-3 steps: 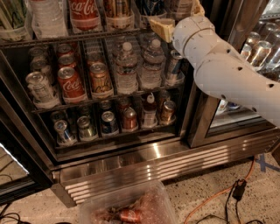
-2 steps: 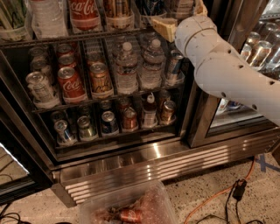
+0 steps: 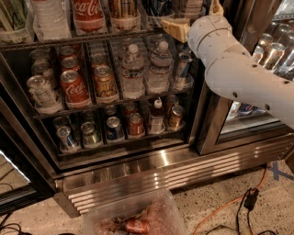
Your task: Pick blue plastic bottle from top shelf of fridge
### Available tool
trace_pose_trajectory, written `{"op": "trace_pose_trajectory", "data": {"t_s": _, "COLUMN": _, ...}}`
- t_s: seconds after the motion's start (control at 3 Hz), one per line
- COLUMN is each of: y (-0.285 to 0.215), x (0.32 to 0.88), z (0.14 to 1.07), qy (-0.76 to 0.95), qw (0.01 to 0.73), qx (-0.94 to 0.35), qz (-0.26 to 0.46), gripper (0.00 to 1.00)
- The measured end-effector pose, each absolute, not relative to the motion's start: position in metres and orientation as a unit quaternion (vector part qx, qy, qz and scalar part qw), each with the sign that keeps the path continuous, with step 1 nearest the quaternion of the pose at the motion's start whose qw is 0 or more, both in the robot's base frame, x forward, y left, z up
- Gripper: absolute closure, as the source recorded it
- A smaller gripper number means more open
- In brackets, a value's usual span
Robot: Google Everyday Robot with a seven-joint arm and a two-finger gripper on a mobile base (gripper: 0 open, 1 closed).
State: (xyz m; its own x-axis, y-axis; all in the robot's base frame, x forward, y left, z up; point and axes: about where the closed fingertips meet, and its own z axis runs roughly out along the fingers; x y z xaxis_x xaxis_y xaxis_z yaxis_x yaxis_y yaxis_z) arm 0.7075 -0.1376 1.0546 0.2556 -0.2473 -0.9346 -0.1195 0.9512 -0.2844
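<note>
The fridge (image 3: 151, 176) stands open in front of me, with a steel frame and a ribbed base grille. The top shelf (image 3: 92, 40) is a wire rack at the top edge and bears tall bottles in clear trays. A dark blue-labelled bottle (image 3: 158, 8) stands there, right of a red Coca-Cola bottle (image 3: 88, 13); only its lower part shows, and its label panel is out of view. My gripper (image 3: 177, 27) is at the right end of the top shelf, just right of and below that bottle's base. My white arm (image 3: 239, 73) reaches in from the right.
The lower racks hold cans (image 3: 73, 87) and clear water bottles (image 3: 132, 73). A glass door frame (image 3: 216, 133) stands right of the arm. A clear plastic bin (image 3: 133, 220) sits on the floor in front. An orange cable (image 3: 229, 202) lies on the floor at the right.
My arm and gripper have shifted slightly to the right near the top shelf. The bottles and cans have not moved.
</note>
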Motion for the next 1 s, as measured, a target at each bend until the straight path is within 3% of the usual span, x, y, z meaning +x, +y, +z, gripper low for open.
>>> {"op": "trace_pose_trajectory", "data": {"t_s": 0.33, "y": -0.136, "x": 0.7229, "z": 1.0648, "qy": 0.595, "qw": 0.787, "qx": -0.154, "qz": -0.048, "gripper": 0.42}}
{"op": "trace_pose_trajectory", "data": {"t_s": 1.0, "y": -0.1326, "x": 0.7298, "z": 1.0619, "qy": 0.598, "qw": 0.786, "qx": -0.151, "qz": -0.04, "gripper": 0.43}}
